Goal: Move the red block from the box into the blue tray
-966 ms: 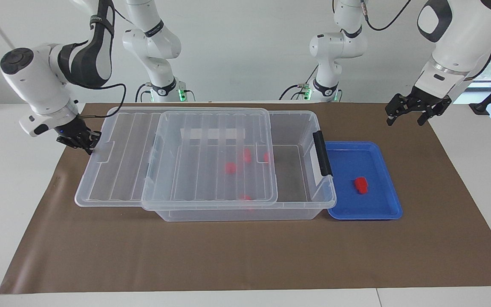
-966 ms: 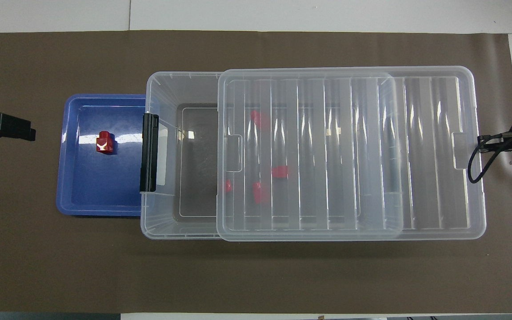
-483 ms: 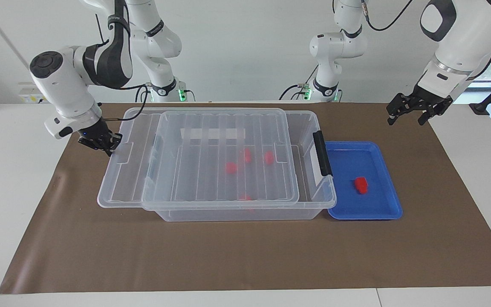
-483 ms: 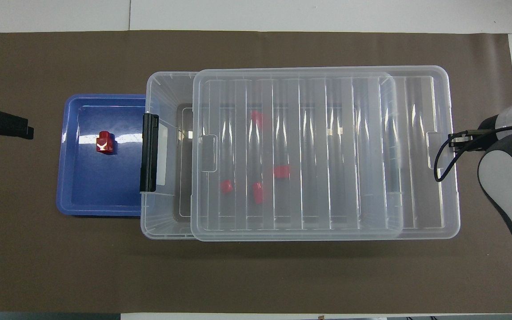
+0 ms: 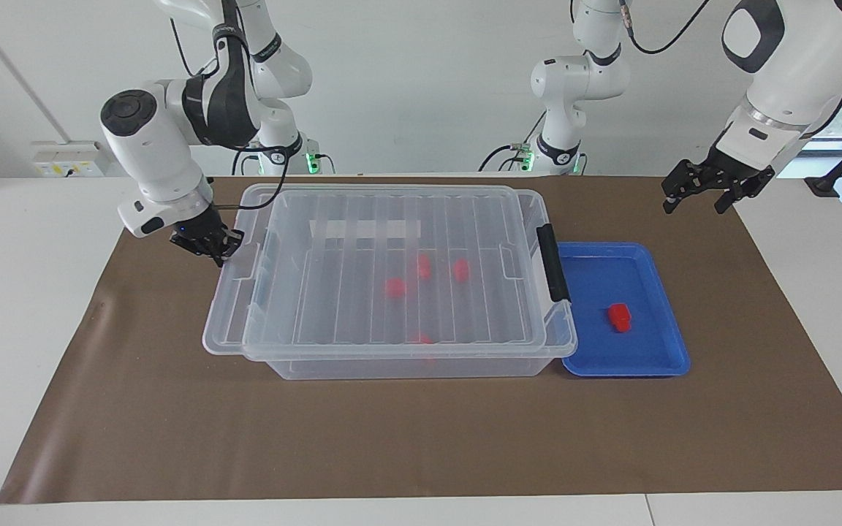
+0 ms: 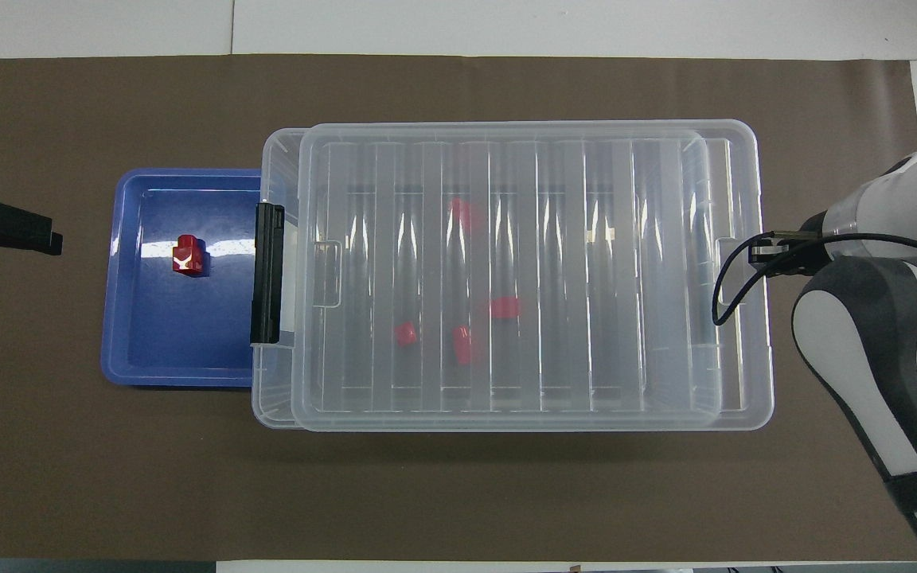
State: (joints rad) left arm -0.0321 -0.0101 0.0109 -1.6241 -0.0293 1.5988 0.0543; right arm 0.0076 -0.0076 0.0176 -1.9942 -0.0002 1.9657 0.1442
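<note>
A brown mat (image 5: 421, 438) covers a white table (image 5: 19, 292) before a white wall (image 5: 421, 88). The red block (image 5: 618, 316) lies in the blue tray (image 5: 673, 343) beside the box (image 5: 406, 365). Right gripper (image 5: 218, 247), clenched, touches the lid (image 5: 392, 263); left gripper (image 5: 699, 196) hangs released.

White arms (image 5: 150, 146), black joints, black cables, black hands.

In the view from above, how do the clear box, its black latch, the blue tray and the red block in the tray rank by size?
1. The box
2. The blue tray
3. The black latch
4. The red block
</note>
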